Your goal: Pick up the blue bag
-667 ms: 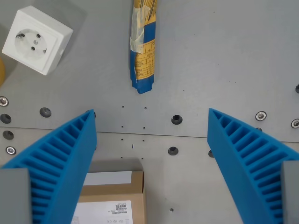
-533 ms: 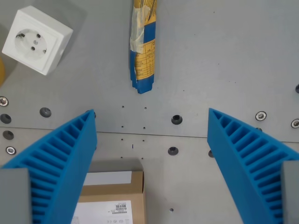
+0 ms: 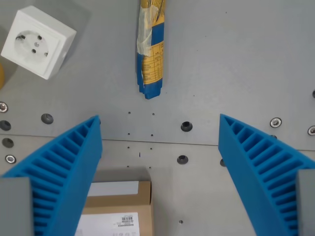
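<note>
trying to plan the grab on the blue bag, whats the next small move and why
Probably advance the gripper toward the top of the wrist view, shifting slightly to the view's left. It is open and holds nothing; the blue bag lies flat on the table, beyond the fingertips and a little to the view's left of the gap's middle. That would bring the bag between the fingers before lowering.

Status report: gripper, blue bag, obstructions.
Gripper open, empty. Blue bag flat on table, ahead of fingertips, untouched. White socket box off to wrist view's left, clear of path.
</note>
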`<move>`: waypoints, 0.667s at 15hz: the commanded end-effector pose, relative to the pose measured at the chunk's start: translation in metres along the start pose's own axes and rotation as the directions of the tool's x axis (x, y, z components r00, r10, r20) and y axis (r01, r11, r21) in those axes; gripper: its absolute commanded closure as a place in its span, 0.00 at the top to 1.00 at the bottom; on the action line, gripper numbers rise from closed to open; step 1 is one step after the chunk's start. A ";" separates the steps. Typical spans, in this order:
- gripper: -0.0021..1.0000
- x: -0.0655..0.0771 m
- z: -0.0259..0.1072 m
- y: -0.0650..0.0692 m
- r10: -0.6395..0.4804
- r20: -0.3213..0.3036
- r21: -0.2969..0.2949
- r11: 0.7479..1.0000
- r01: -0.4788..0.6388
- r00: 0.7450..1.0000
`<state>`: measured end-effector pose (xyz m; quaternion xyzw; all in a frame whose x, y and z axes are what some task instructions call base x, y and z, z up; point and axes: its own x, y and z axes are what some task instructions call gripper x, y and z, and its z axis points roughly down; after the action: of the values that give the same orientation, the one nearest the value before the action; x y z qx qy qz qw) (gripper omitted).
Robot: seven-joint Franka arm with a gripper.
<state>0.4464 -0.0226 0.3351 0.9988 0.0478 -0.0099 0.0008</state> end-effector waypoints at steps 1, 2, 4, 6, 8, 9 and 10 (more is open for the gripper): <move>1.00 0.004 0.018 -0.001 0.007 -0.054 0.000 1.000 -0.007 0.999; 1.00 0.006 0.022 -0.001 0.009 -0.063 0.001 1.000 -0.009 0.998; 1.00 0.009 0.032 -0.002 0.013 -0.076 0.003 1.000 -0.013 0.997; 1.00 0.011 0.042 -0.003 0.017 -0.092 0.005 1.000 -0.017 0.996; 1.00 0.012 0.052 -0.004 0.023 -0.106 0.008 1.000 -0.023 0.994; 1.00 0.013 0.057 -0.005 0.027 -0.114 0.009 1.000 -0.026 0.993; 1.00 0.014 0.062 -0.005 0.029 -0.121 0.010 1.000 -0.028 0.992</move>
<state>0.4639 -0.0199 0.2802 0.9988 0.0469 -0.0119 -0.0010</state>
